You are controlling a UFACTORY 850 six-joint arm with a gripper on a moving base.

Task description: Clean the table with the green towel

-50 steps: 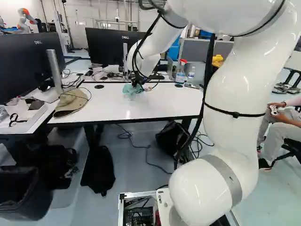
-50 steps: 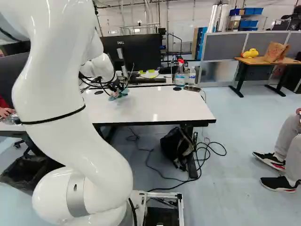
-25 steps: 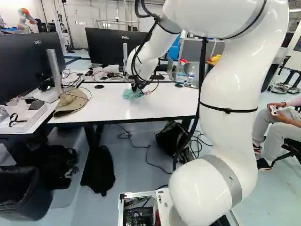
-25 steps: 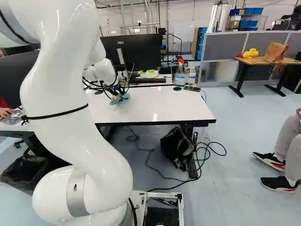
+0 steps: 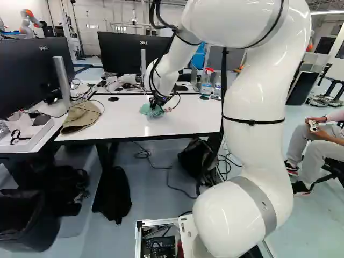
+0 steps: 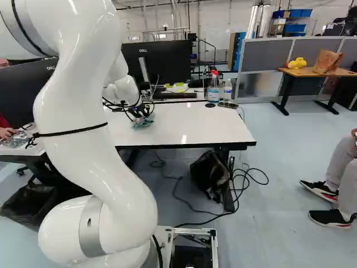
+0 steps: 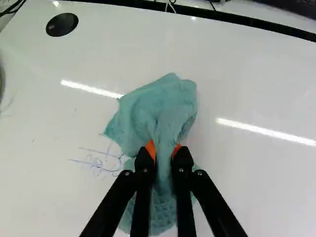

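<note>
Arm (image 5: 252,99) bent out over the table (image 5: 188,115) from the right of the left base view. At the tip, left of the middle in both base views, gripper (image 7: 165,150) closed on the towel (image 7: 168,106), bunched between two orange pads (image 7: 151,148). Appears to rest on the white top, spread loosely ahead of the fingers and under them. Just beside, blue scribble (image 7: 101,163), with strokes reaching almost to the towel's edge.

Wiping, by the look of things, as the step in hand, with ink yet to clear. Next, most likely: hold the pinch, press lightly, sweep sideways over the scribble, repeat until gone. Watch for folds: so gathered, could ride up and miss ink, or let hard fingertips scrape.

Farther ahead, round cap (image 7: 62,24), well apart from the towel. Beyond, in the upper part of the right base view, spray bottle (image 6: 213,92) and monitor (image 6: 164,61), best avoided on any long stroke.
</note>
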